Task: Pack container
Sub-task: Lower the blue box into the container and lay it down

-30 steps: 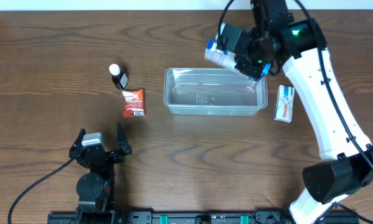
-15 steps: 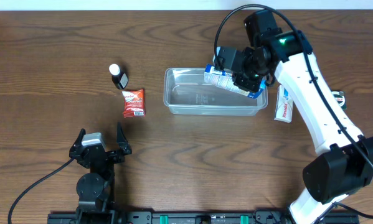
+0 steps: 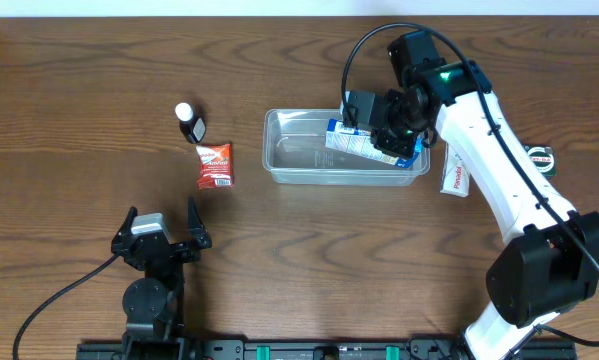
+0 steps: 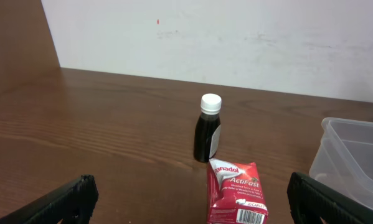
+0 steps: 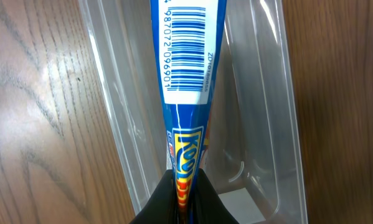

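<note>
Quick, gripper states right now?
Left gripper: open, empty.
Right gripper: shut on the blue packet, over the container.

A robotics lab bench, by the look of it: a white robot arm and a smaller black arm stand on a black rail at the edge of a wood-grain table, cable trailing, bare white wall behind.

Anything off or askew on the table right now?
Nothing spilled or damaged. Only the blue-and-white flat packet sits skewed across the clear plastic tub, pinched by the right claw. The dark white-capped bottle stands upright.
</note>
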Action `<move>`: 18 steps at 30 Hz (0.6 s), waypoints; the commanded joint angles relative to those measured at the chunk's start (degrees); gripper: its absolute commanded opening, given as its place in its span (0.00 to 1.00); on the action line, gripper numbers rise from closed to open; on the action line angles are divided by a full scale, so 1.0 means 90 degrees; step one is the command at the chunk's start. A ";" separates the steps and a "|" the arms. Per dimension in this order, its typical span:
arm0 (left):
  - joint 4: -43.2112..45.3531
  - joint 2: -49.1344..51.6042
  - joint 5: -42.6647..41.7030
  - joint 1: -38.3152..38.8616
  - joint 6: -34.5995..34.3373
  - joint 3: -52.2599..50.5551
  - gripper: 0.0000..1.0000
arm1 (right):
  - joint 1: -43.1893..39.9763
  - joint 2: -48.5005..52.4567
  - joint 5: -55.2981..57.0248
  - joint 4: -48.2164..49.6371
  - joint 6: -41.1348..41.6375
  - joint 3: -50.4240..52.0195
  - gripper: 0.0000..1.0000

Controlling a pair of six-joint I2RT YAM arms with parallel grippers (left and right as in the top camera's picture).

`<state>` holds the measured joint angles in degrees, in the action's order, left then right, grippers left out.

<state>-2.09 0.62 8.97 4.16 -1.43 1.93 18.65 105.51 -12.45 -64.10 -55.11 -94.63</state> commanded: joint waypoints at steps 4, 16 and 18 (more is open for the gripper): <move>-0.0114 -0.0044 0.0005 -0.0027 0.0063 -0.0189 0.98 | 0.0049 -0.0029 -0.0170 -0.0078 -0.0376 -0.0007 0.05; -0.0114 -0.0044 0.0005 -0.0027 0.0063 -0.0189 0.98 | 0.0049 -0.0029 -0.0170 -0.0311 -0.0597 0.0005 0.06; -0.0114 -0.0044 0.0005 -0.0027 0.0061 -0.0189 0.98 | 0.0049 -0.0029 -0.0170 -0.0311 -0.0597 0.0005 0.06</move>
<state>-2.09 0.62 8.97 4.16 -1.43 1.93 18.65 105.51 -12.47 -66.81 -59.51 -94.63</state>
